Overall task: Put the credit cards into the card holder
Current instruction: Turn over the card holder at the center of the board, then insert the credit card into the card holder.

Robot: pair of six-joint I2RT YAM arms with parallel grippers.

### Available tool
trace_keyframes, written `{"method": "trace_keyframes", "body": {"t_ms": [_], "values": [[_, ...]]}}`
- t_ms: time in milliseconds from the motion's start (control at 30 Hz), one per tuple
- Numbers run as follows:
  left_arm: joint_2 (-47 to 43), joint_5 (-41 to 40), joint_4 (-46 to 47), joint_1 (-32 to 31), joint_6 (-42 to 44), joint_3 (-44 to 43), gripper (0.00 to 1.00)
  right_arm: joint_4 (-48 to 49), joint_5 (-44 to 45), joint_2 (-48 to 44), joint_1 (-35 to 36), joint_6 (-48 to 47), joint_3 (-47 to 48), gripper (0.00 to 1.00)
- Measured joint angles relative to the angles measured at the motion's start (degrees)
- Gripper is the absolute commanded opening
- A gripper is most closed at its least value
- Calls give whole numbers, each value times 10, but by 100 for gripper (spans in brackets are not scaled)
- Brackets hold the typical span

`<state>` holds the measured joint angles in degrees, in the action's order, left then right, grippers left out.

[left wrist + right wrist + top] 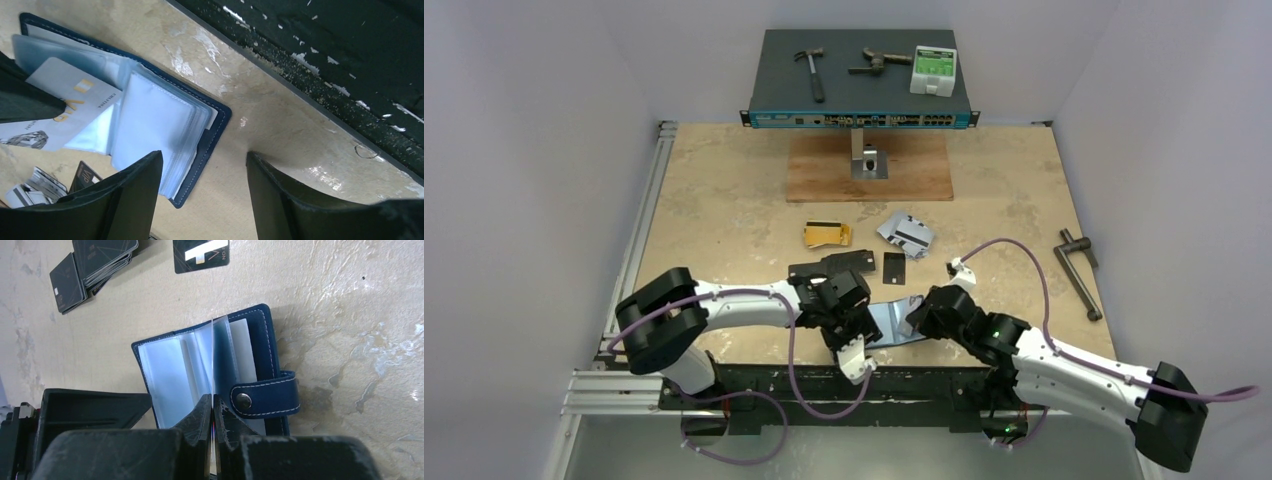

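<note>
The navy card holder [892, 322] lies open near the table's front edge, between my two grippers. My right gripper [213, 402] is shut on a silver-white card and holds it upright over the card holder. This card [65, 107] has gold lettering and is not yet inside a sleeve of the card holder [210, 135]. My left gripper [205, 165] stands open above the holder's corner and bare table, with nothing between its fingers. Gold cards [826, 235], silver cards [906, 235], a black stack [834, 265] and a single black card [894, 266] lie behind.
A network switch [861, 118] at the back carries a hammer [812, 72] and a white box [933, 68]. In front of it is a wooden board [869, 170]. A metal crank tool [1079, 270] lies at the right. The black table edge [325, 60] runs close by.
</note>
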<state>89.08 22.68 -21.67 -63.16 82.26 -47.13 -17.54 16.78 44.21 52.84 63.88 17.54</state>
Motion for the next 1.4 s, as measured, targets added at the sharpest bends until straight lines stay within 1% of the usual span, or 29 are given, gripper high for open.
{"method": "trace_keyframes", "body": {"t_ms": [167, 233, 300, 433, 533, 633, 833, 1067, 1267, 1333, 1400], "values": [[16, -12, 35, -1, 3, 0, 62, 24, -15, 0, 0, -1, -12, 0], [19, -20, 49, -3, 3, 0, 60, 27, -18, 0, 0, -2, -12, 0], [21, -24, 57, -4, 3, 1, 53, 33, -21, 0, 0, -5, -12, 0], [22, -29, 65, -4, 7, 9, 37, 35, -24, 0, -2, -8, -12, 0], [22, -30, 68, -3, 14, 15, 31, 34, -23, -1, -4, -10, -12, 0], [23, -30, 63, -2, 23, 16, 30, 34, -24, -7, -5, -12, -12, 0], [29, -29, 45, -2, 37, 5, 32, 42, -23, -28, -14, -11, -31, 0], [40, -30, 22, -3, 38, -14, 34, 70, -28, -83, -29, -5, -74, 0], [43, -32, 10, -4, 36, -20, 24, 61, -27, -127, -31, -4, -77, 0], [43, -36, 8, -7, 30, -20, 20, 58, -26, -136, -31, -4, -77, 0], [43, -41, 7, -7, 23, -20, 19, 56, -25, -143, -31, -4, -77, 0]]}}
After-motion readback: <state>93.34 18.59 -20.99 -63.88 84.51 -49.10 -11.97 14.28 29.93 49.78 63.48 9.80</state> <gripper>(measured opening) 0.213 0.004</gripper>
